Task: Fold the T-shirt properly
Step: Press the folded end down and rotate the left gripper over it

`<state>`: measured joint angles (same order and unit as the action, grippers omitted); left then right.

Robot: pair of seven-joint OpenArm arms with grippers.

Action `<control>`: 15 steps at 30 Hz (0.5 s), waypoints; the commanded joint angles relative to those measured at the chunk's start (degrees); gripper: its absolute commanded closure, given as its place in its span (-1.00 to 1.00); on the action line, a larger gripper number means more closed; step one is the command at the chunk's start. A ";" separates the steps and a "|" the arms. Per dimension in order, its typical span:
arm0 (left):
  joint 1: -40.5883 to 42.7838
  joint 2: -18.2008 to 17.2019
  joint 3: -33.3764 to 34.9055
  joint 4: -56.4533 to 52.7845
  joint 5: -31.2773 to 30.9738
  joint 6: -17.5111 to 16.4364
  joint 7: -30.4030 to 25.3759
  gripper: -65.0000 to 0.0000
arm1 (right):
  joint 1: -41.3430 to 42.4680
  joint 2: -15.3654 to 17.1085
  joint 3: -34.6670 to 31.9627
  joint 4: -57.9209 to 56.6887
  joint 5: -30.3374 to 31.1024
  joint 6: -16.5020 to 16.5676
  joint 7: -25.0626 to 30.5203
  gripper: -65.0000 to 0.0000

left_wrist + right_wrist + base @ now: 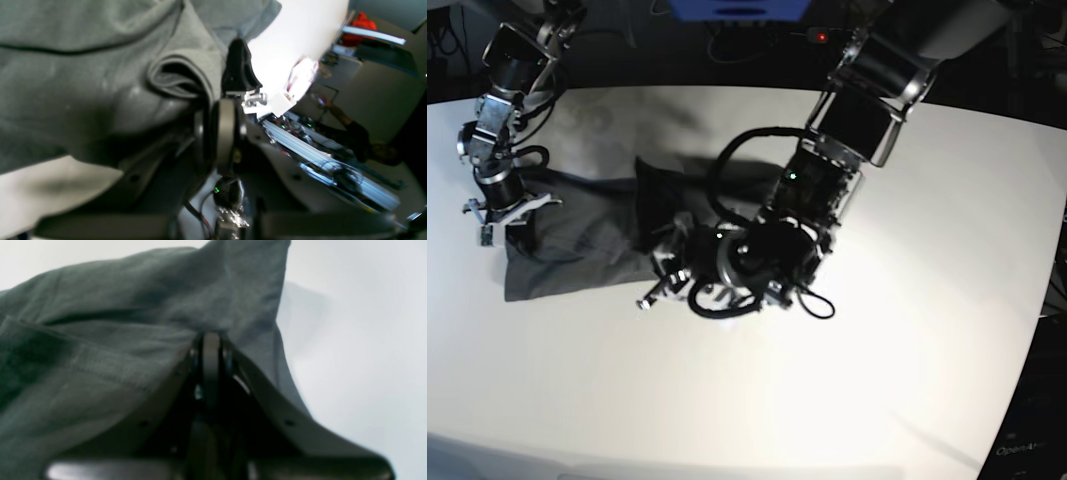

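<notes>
The dark grey T-shirt [587,240] lies crumpled on the left half of the white table [907,330], with a bunched fold standing up near its middle. My left gripper [663,270] is at the shirt's right end, shut on a pinched fold of fabric; in the left wrist view the T-shirt [83,83] bunches against the left gripper [217,90]. My right gripper [512,225] is at the shirt's left edge. Seen from the right wrist, the right gripper [211,336] is shut on the T-shirt [116,323], which drapes up and away from it.
The left arm's bulky body and looped cable [757,250] hang over the shirt's right part. A blue object [739,8] and cables sit beyond the table's far edge. Shelving with a red item [362,23] shows past the table in the left wrist view.
</notes>
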<state>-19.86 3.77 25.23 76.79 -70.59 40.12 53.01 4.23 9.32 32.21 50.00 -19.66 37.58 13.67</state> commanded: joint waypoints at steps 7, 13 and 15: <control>-1.46 -3.37 -5.06 -9.59 -11.22 -0.12 -0.05 0.88 | -2.69 -1.98 -1.13 -2.22 -10.27 2.42 -16.79 0.99; -1.29 -4.61 -3.74 -9.50 -11.57 -0.95 -0.13 0.70 | -2.69 -2.07 -1.13 -2.22 -10.27 2.42 -16.79 0.99; -1.11 -4.61 -3.74 -8.62 -11.30 -1.04 -0.22 0.52 | -2.69 -2.25 -1.13 -2.22 -10.27 2.42 -16.79 0.99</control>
<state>-19.51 -1.15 21.58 66.94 -79.50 39.27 52.01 4.08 9.17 32.21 50.00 -19.25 37.45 13.76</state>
